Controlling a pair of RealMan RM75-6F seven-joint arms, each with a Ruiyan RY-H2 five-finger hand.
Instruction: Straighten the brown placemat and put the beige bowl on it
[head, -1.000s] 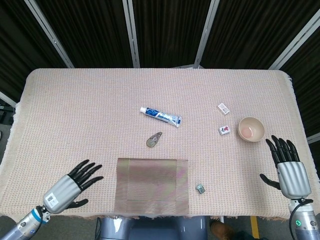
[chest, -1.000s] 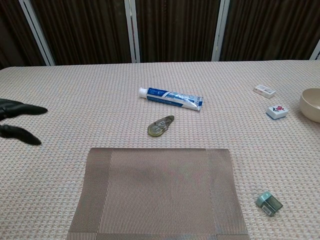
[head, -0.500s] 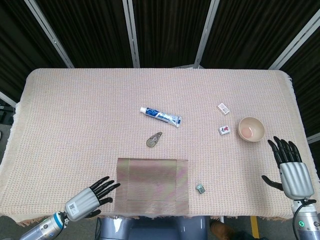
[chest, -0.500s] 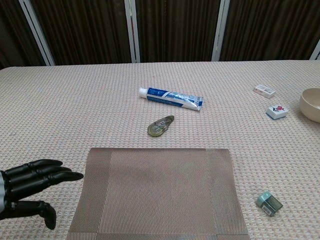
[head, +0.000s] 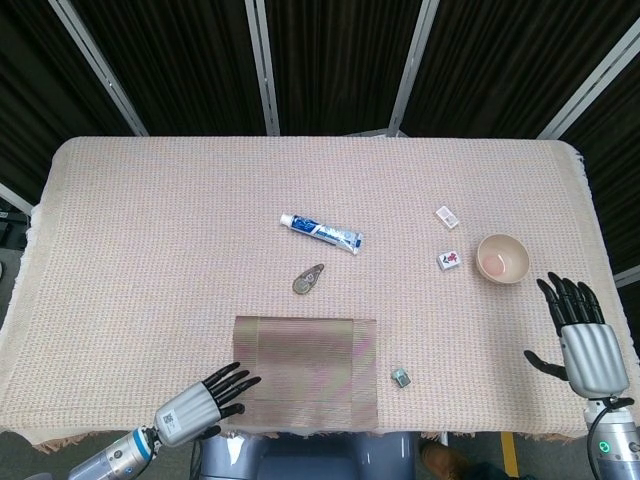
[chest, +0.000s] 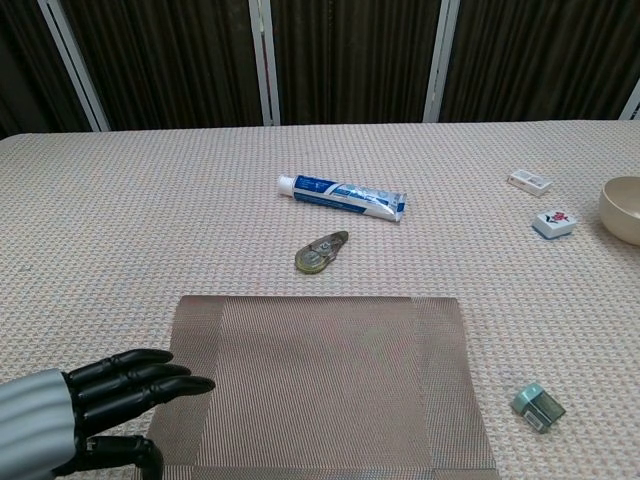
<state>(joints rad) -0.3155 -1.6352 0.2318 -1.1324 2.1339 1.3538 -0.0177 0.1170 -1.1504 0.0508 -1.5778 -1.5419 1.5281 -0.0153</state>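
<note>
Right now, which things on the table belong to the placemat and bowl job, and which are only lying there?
Belong to the job:
brown woven placemat
beige round bowl
left hand, fingers at the placemat's left edge
right hand, open near the bowl

Only lying there:
blue-and-white toothpaste tube
correction tape dispenser
two small white tiles
small green sharpener

We are holding our left hand (chest: 95, 405) open, fingertips lying over the placemat's (chest: 320, 380) left edge. The bowl (chest: 622, 208) is sitting at the counter's (chest: 150, 220) far right, well apart from the placemat.
</note>
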